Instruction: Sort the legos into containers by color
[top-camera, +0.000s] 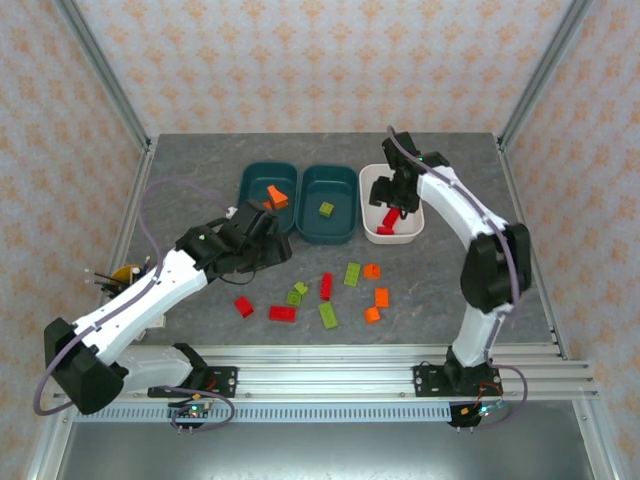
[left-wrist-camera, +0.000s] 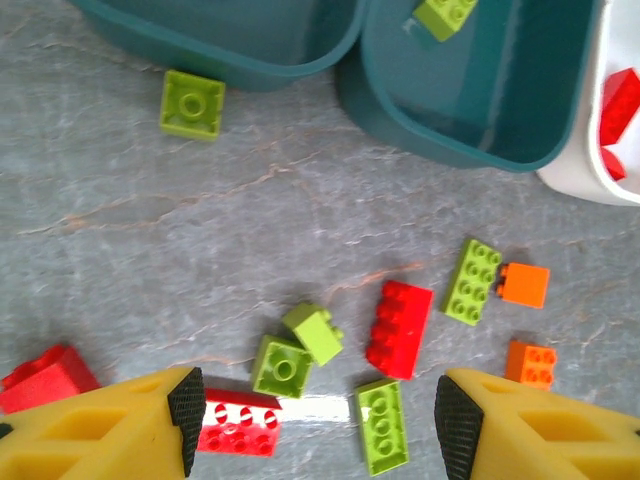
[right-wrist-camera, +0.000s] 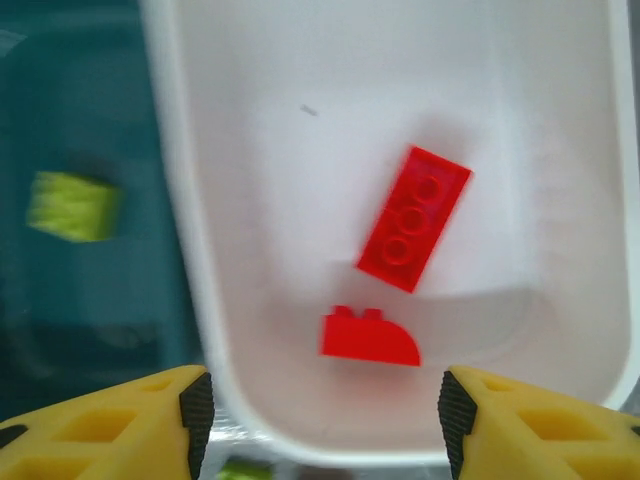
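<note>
Hovering over white tub (right-wrist-camera: 190, 250), right pincer (right-wrist-camera: 325, 415) gapes empty, red bricks (right-wrist-camera: 413, 218) inside; left pincer (left-wrist-camera: 318, 420) wide, empty, above loose legos (left-wrist-camera: 400, 328) on counter (left-wrist-camera: 130, 230).

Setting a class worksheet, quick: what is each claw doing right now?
Left claw: open, holding nothing.
Right claw: open, holding nothing, above the white tub.

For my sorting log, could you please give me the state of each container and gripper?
left teal tub, holds orange legos.
middle teal tub, holds one green lego.
white tub, holds two red legos.
left gripper, open, empty.
right gripper, open, empty.
loose legos, unsorted on the table.
</note>
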